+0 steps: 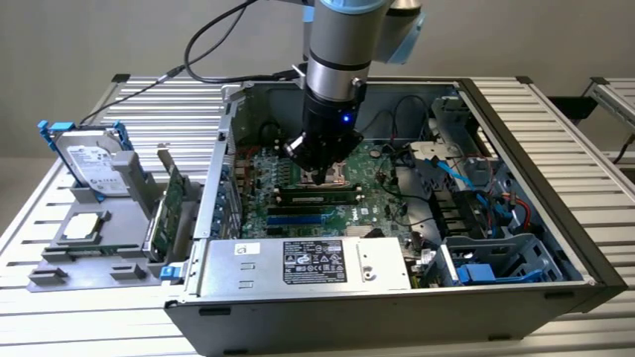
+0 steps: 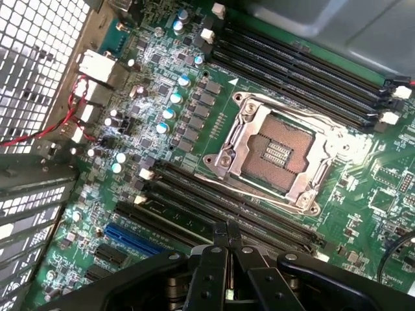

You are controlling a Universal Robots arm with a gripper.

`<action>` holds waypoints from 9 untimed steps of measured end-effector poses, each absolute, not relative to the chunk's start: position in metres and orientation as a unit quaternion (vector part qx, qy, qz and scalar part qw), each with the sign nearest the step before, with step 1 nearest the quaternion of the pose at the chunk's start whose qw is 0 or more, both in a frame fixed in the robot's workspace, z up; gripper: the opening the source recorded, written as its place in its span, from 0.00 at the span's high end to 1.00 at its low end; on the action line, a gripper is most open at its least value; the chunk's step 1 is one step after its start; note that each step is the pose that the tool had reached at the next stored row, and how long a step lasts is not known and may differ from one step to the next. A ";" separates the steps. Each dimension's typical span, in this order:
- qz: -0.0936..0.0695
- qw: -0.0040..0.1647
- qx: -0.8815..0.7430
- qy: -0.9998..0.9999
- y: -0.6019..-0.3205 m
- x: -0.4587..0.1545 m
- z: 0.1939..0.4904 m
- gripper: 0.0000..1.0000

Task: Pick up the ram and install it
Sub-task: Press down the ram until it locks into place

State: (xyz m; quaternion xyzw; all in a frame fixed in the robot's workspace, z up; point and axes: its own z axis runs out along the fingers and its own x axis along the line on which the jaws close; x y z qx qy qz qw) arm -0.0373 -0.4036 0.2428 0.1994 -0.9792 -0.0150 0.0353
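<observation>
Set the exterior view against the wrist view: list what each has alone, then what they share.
Exterior alone: the hard drive and expansion card on the grey stand outside the computer case, the power supply, and the ram seated in a slot. Wrist alone: the CPU socket's open contact field and red wires. Shared: the green motherboard and the shut pincer above it.

An open computer case (image 1: 585,253) lies on a slatted metal table (image 1: 149,97). Inside it, a green motherboard (image 2: 363,214) carries an uncovered processor socket (image 2: 275,152) in a silver frame, with long black memory slots (image 2: 305,71) on either side and a blue slot (image 2: 133,240) nearby. A labelled power supply (image 1: 312,262) sits along the case's near wall. At the exterior view's left, a grey holder (image 1: 89,260) props up a hard drive (image 1: 94,163) and a green expansion card (image 1: 171,204).
</observation>
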 end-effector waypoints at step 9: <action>-0.014 0.031 0.150 -0.988 -0.404 -0.037 0.243 0.89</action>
